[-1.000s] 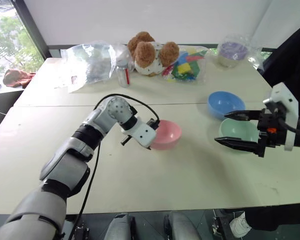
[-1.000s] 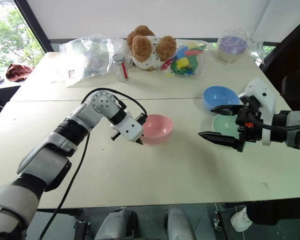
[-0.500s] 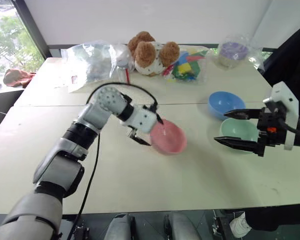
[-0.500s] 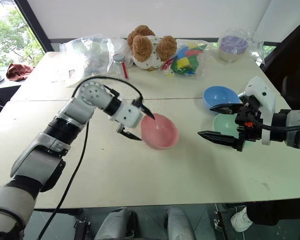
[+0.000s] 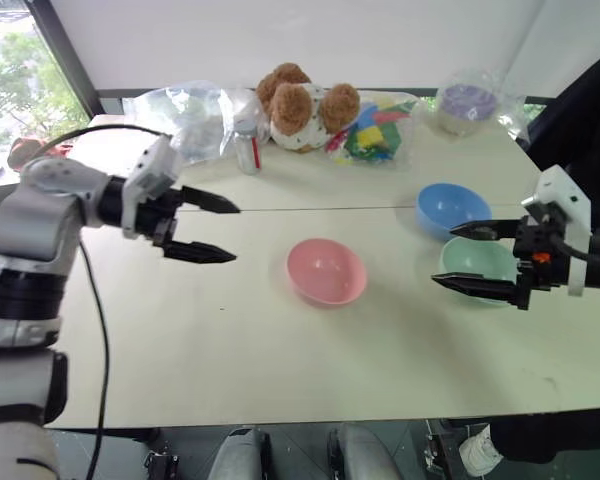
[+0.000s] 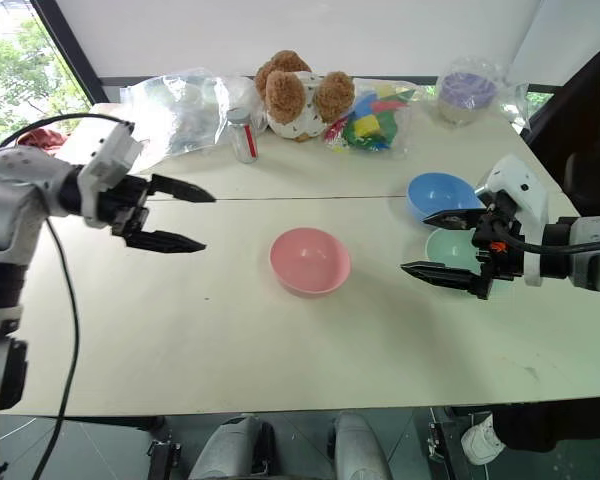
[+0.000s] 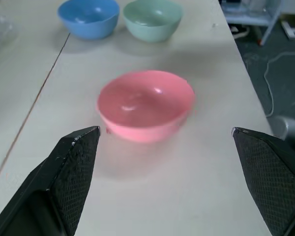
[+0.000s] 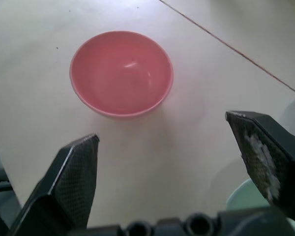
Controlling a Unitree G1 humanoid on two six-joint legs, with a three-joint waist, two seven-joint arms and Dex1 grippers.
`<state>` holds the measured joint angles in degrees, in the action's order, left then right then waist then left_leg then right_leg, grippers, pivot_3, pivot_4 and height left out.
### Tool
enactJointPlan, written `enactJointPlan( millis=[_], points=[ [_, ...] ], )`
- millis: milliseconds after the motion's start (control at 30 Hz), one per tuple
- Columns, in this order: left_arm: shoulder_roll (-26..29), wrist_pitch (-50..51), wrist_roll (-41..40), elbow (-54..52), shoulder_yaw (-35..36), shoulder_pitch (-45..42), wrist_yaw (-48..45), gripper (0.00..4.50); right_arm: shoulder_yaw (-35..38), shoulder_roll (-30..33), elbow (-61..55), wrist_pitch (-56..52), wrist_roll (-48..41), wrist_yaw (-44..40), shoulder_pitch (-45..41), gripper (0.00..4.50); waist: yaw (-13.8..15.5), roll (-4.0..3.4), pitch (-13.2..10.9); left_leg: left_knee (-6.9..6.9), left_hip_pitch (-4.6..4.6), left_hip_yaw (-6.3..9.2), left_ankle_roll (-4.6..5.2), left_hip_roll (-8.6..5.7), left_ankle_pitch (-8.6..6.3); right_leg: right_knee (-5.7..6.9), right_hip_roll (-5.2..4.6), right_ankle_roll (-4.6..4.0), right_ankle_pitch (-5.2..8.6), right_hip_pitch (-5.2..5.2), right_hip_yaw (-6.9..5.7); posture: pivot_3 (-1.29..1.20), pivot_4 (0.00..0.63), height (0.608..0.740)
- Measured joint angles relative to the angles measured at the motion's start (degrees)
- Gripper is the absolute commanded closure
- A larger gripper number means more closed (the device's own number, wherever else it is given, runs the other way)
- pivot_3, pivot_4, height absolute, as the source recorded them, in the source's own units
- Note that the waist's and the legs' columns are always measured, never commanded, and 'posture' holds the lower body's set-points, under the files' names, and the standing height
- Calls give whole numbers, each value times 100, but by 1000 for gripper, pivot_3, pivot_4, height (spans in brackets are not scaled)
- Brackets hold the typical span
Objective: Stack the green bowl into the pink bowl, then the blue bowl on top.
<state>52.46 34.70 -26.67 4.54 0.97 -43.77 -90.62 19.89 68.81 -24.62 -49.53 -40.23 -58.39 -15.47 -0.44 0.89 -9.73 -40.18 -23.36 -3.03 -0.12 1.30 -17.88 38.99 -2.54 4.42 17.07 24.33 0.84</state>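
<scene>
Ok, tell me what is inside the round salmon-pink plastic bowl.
Nothing: the round salmon-pink plastic bowl is empty, its bare inner surface showing down to the bottom. No other bowl is stacked in it. The table under its base is covered.

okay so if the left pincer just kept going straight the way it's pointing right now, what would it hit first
Most likely the pink bowl. The left pincer is open and empty, aimed across the table, and its wrist view has that bowl centred between the fingers with bare tabletop before it. Its downward slant is hard to judge, so it might touch the table first.
</scene>
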Motion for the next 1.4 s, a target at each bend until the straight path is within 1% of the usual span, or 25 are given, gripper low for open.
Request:
enactJointPlan(
  millis=[167, 400, 500, 633, 700, 733, 767, 867, 933, 967, 1033, 1100, 1200, 1333, 1400],
  points=[
    [279, 800, -645, -473, 549, 787, 258, 64, -253, 240, 452, 335, 659, -56, 346, 0, -14, 1, 0, 0, 1, -1, 2, -1, -1, 1, -2, 0, 0, 0, 0, 0, 150, 740],
    [361, 1393, -1301, -1028, 1040, 1260, 801, 64, -972, 316, 997, 474, 1401, 61, 382, 0, -42, 0, 0, 3, 4, -4, 0, 2, 0, 3, 1, 0, 0, 3, 2, 0, 150, 740],
    [366, 1483, -1499, -1195, 1197, 1425, 1008, 64, -1392, 151, 1188, 564, 1636, 83, 280, 0, -45, 0, 0, 4, 5, -5, 0, 2, 0, 4, 1, 0, 0, 3, 3, 0, 150, 740],
    [391, 1499, -1667, -1386, 1288, 1792, 1196, 64, -2062, -221, 1649, 790, 2013, 85, 97, 0, -40, -2, -1, 4, 4, -5, 0, 2, 0, 4, 1, 0, 0, 5, 3, 0, 150, 740],
    [461, 1499, -1727, -1407, 1346, 1877, 1249, 0, -2258, -295, 1866, 904, 2194, 90, -46, 546, -38, -2, -1, 4, 4, -8, 0, 1, 0, 4, 0, 0, 0, 6, 4, 0, 150, 740],
    [501, 1499, -1765, -1436, 1363, 1889, 1281, 0, -2328, -294, 1973, 987, 2314, 94, -112, 893, -38, -2, -1, 4, 5, -8, 0, 1, 0, 4, 0, 0, 0, 6, 4, 0, 150, 740],
    [522, 1496, -1781, -1459, 1389, 1904, 1313, 0, -2392, -295, 2065, 1085, 2429, 96, -185, 1355, -38, -2, -1, 4, 5, -8, 0, 1, 0, 4, -1, 0, 0, 6, 4, 0, 150, 740],
    [586, 1479, -1788, -1503, 1405, 1983, 1366, 0, -2508, -324, 2256, 1302, 2660, 72, -325, 3048, -31, -2, -1, 6, 5, -8, 0, 1, 0, 4, 0, 0, 0, 6, 3, 0, 150, 740],
    [593, 1463, -1790, -1523, 1408, 2070, 1404, 0, -2550, -389, 2270, 1387, 2723, 19, -345, 4060, -34, -2, -1, 6, 5, -8, 0, 1, 0, 3, 0, 0, 0, 6, 3, 0, 150, 740],
    [604, 1445, -1789, -1524, 1413, 2112, 1423, 0, -2550, -398, 2249, 1442, 2788, 11, -393, 4463, -34, -2, -1, 6, 5, -8, 0, 1, 0, 4, 0, 0, 0, 6, 3, 0, 150, 740],
    [610, 1415, -1786, -1549, 1414, 2121, 1462, 0, -2504, -247, 2191, 1559, 2882, -78, -572, 4463, -70, 2, 1, 5, 10, -12, -1, 2, 0, 4, 0, -2, -1, 3, 6, 0, 150, 740],
    [615, 1341, -1782, -1556, 1414, 2123, 1483, 0, -2516, -94, 2060, 1675, 2983, -266, -572, 4463, -57, 1, 1, 6, 12, -12, -1, 1, 0, 6, -1, -2, -1, 2, 6, 0, 150, 740],
    [616, 1258, -1772, -1556, 1411, 2127, 1539, 0, -2528, 19, 1641, 1760, 2938, -669, -796, 4463, -63, -3, -2, 9, 10, -12, -1, 5, 0, 8, 3, -2, -1, 9, 6, 0, 150, 740],
    [614, 1200, -1771, -1567, 1389, 2100, 1614, 0, -2598, -168, 885, 1776, 2576, -1253, -1827, 4463, -70, -8, -4, 13, 9, -7, -2, 13, 0, 9, 9, -2, 0, 13, 3, 0, 150, 740],
    [607, 1196, -1770, -1566, 1369, 2092, 1659, 0, -2778, -462, 654, 1893, 2502, -1469, -2174, 4463, -55, -5, -2, 12, 7, -7, -2, 12, 0, 6, 7, -2, 0, 12, 3, 0, 150, 740]
  ],
)
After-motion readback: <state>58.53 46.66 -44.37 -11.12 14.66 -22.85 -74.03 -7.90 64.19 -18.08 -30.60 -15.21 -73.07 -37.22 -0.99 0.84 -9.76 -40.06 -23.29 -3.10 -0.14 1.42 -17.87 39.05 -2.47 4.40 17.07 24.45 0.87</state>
